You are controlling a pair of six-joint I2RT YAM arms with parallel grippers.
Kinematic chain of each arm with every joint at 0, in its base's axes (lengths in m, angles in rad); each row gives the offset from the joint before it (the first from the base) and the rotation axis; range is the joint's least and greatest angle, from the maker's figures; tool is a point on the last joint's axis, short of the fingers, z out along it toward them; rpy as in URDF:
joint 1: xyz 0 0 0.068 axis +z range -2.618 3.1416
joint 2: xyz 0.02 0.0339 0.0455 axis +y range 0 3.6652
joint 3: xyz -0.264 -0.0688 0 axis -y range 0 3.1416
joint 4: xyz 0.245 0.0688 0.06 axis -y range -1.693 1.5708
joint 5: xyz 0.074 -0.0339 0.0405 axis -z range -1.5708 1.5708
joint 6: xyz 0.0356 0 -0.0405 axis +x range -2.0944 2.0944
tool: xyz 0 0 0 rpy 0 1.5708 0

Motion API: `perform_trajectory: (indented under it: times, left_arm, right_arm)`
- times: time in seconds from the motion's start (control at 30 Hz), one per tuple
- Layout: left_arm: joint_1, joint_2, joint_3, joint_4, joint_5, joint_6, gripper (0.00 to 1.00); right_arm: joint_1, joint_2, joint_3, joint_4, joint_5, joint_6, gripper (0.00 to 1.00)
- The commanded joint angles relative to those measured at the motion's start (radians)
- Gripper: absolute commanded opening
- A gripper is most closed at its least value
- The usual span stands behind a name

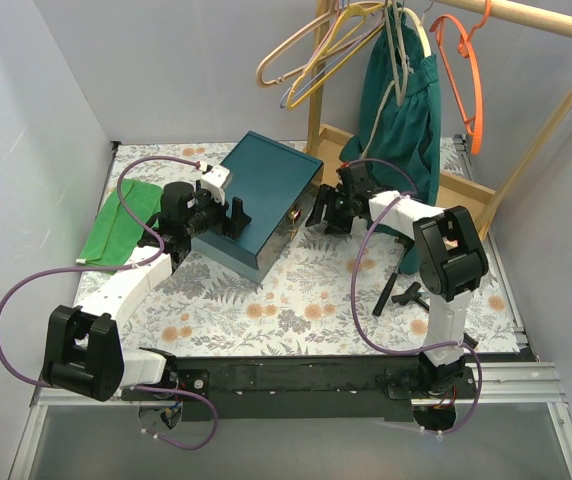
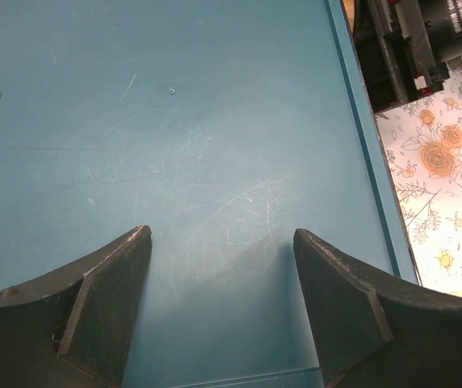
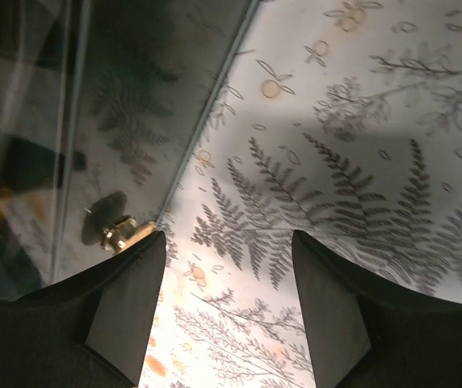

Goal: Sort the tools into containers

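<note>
The dark teal box [image 1: 266, 190] lies shut in the middle of the table, with a gold clasp [image 1: 291, 212] on its right side. My left gripper [image 1: 221, 208] is open and empty just above the lid [image 2: 174, 121]; its fingers [image 2: 110, 291] hold nothing. My right gripper [image 1: 324, 212] is open and empty, low over the floral cloth beside the box's glossy side wall [image 3: 94, 121] and the gold clasp [image 3: 118, 232]. A black hand tool [image 1: 404, 292] lies on the cloth by the right arm. A screwdriver is in view.
A folded green cloth [image 1: 116, 222] lies at the left. A wooden rack [image 1: 466, 185] at the back right carries a teal garment [image 1: 406, 110] and several coloured hangers [image 1: 336, 40]. Grey walls close in both sides.
</note>
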Motion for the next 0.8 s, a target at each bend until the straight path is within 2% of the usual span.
perform_trajectory:
  times: [0.0,0.37,0.77]
  left_arm:
    - [-0.002,0.037,-0.043,-0.161,-0.022,-0.003,0.71]
    - [-0.004,0.056,-0.051,-0.135,-0.012,-0.008,0.72]
    - [-0.004,0.06,-0.066,-0.126,-0.009,-0.013,0.72]
  right_arm:
    - [0.015,0.024,0.079,0.072,-0.075,0.025,0.71]
    - [0.042,0.039,0.118,0.069,-0.119,0.041,0.71]
    - [0.072,0.088,0.147,-0.016,-0.106,0.031,0.7]
